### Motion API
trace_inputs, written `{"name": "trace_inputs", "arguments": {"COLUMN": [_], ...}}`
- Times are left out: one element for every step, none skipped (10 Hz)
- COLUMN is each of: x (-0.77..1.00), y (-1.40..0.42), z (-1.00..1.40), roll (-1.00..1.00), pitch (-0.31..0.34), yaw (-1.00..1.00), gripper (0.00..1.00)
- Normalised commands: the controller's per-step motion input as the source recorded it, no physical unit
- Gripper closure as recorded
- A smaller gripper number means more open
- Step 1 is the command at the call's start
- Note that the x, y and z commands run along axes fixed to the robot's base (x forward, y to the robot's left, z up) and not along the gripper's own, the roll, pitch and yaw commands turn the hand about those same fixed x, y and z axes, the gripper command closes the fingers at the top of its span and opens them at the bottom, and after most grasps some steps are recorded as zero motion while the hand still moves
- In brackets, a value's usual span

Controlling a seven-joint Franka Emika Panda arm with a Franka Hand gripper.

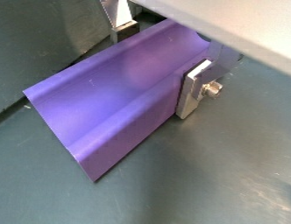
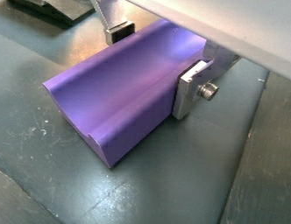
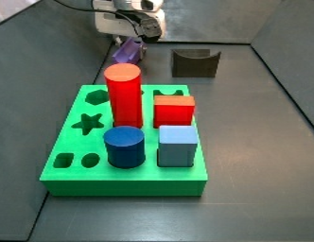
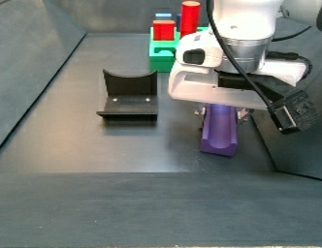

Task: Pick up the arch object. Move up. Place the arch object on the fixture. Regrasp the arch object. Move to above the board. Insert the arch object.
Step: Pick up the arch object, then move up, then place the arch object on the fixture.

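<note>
The arch object (image 1: 107,101) is a long purple prism lying on the dark floor with its groove facing up; it also shows in the wrist view (image 2: 118,101). My gripper (image 1: 158,61) (image 2: 154,59) straddles the middle of it, and both silver fingers (image 1: 195,87) press against its sides. In the side views the gripper (image 3: 128,33) (image 4: 222,102) stands low over the purple piece (image 3: 127,45) (image 4: 221,131). The fixture (image 4: 129,95) (image 3: 195,62) stands apart from it on the floor. The green board (image 3: 84,142) (image 4: 161,53) lies further off.
The board carries a red cylinder (image 3: 123,95), a red cube (image 3: 174,110), a dark blue cylinder (image 3: 123,146) and a light blue cube (image 3: 179,146). Grey walls enclose the floor on the sides. A corner of the fixture (image 2: 48,9) shows in a wrist view.
</note>
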Motion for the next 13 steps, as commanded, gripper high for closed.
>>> {"name": "trace_inputs", "arguments": {"x": [0.00,0.00,-0.10,-0.09,-0.06,-0.04,-0.03,-0.02,0.00,0.00,-0.01,-0.02,-0.02], "y": [0.00,0.00,0.02,0.02,0.01,0.01,0.01,0.00,0.00,0.00,0.00,0.00,0.00], "z": [0.00,0.83,0.78,0.67,0.57,0.46,0.30,0.19,1.00,1.00,1.00,1.00,1.00], "roll": [0.00,0.00,0.00,0.01,0.03,0.04,0.07,0.09,0.00,0.00,0.02,0.04,0.06], "pitch": [0.000,0.000,0.043,0.064,0.083,0.096,0.104,0.105,0.000,0.004,0.028,0.041,0.064], "yaw": [0.00,0.00,0.01,0.00,-0.01,-0.01,-0.01,-0.01,0.00,0.00,0.00,-0.01,-0.01], "gripper": [1.00,1.00,1.00,1.00,1.00,1.00,1.00,1.00,1.00,1.00,1.00,1.00,1.00]}}
